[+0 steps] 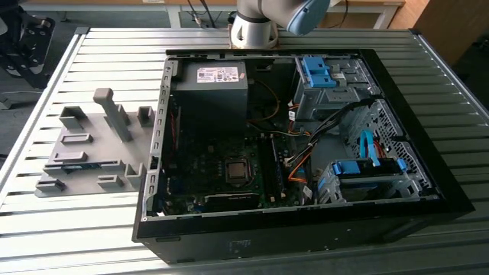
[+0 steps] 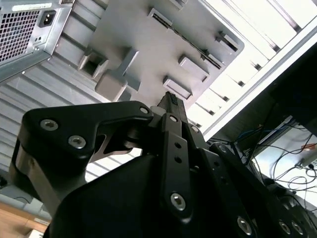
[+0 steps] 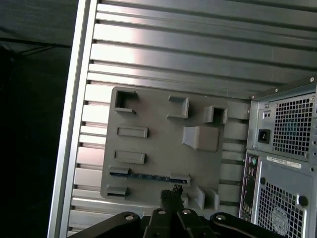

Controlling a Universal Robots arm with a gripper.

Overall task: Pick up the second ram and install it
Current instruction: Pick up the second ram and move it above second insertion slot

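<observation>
arm [image 1: 256, 26] upright, gripper [image 2: 171, 101] high and downward, its fingertips [image 3: 171, 191] tight together

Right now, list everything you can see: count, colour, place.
table: one, silver slatted metal, under everything
computer case: one, black, side open, on the table toward the exterior view's right
power supply: one, dark with a white label, inside the case
drive latches: two, bright blue, inside the case
fixture plate: one, grey with raised blocks, on the table beside the case
ram stick: one, green-blue, lying in a slot on the plate
arm: one, grey with a blue cap, beyond the case
gripper: one, black, shut and empty, pointed at the plate
</observation>
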